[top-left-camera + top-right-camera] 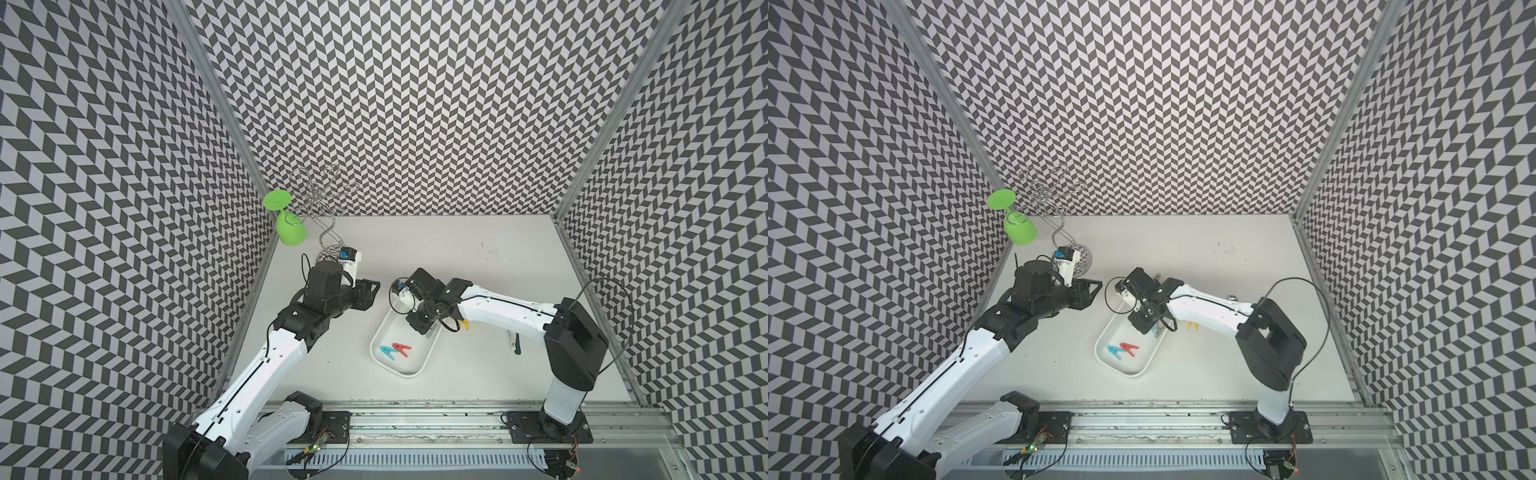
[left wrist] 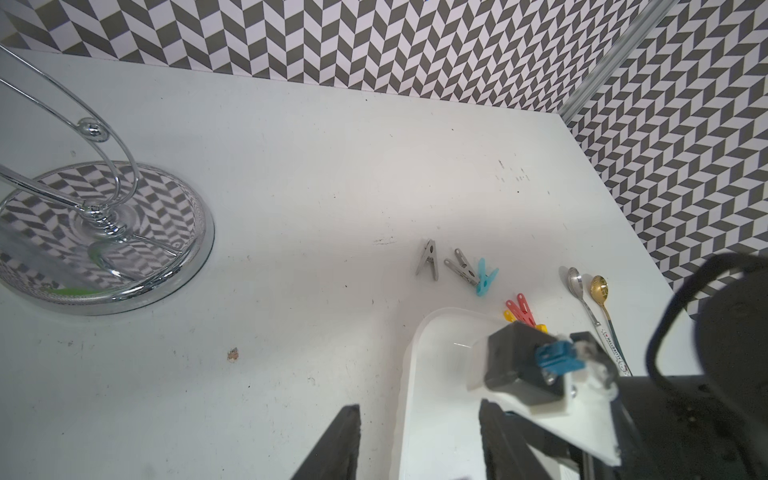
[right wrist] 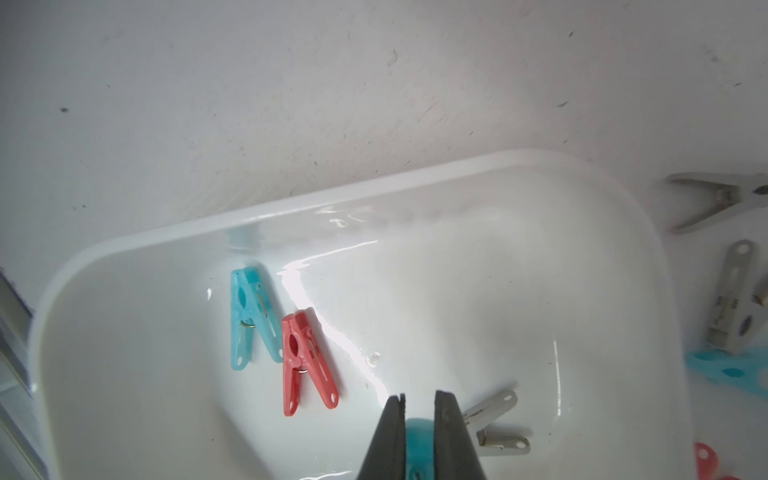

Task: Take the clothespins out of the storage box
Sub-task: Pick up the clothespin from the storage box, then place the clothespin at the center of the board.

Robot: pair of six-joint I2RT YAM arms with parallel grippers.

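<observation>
1. The left gripper (image 2: 417, 410) hangs open and empty near the box (image 3: 291, 204). A swing inward could knock the box askew.
2. A teal peg (image 3: 251, 316) and a red peg (image 3: 307, 365) lie touching on the box floor, so grabbing one may drag the other.
3. The right gripper (image 3: 419, 399) is clamped on the held peg (image 3: 417, 441), already lifted off the box floor. The bite looks narrow, so the peg could twist free on the way out.
4. A grey peg (image 3: 494, 424) lies just beside those fingers and may get snagged.
5. The pegs already out (image 2: 461, 268) crowd the drop spot.
</observation>
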